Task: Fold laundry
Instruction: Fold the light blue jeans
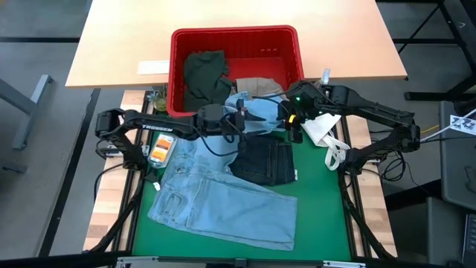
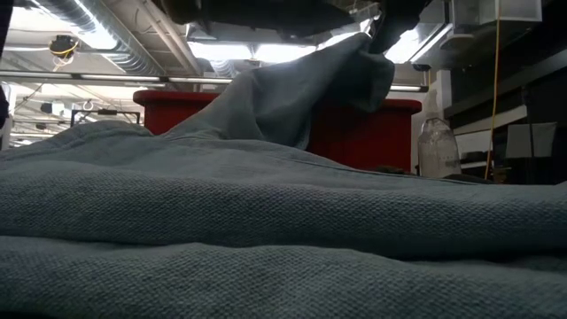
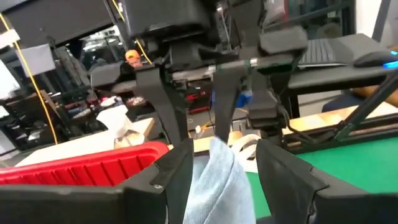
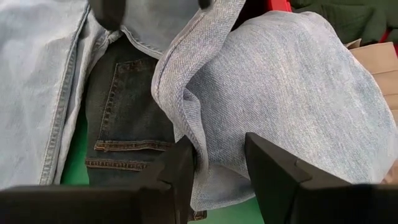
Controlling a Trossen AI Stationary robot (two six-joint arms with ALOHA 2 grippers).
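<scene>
The light blue denim lies spread over the green mat. One part of it is lifted between both grippers in front of the red basket. The dark navy jeans lie folded on the mat below that raised part. The dark olive green piece and the beige khaki piece lie in the basket. My left gripper comes from the table's left and my right gripper from its right. Only the right one is shut on the raised denim. My left gripper has a bunch of the raised light blue denim between its two fingers, coming level from the table's left. The cloth rises past the fingers toward the other gripper. One layer or several, I cannot tell. My right gripper pinches the light blue denim by a folded part beside a hemmed edge, between its two fingers. It holds the cloth's highest point clear of the table. From there the denim slopes down to the part lying on the mat.
The red basket stands at the mat's far edge, close behind both grippers. A small white cloth lies on the mat's right side and an orange object on its left. A clear bottle stands beside the basket.
</scene>
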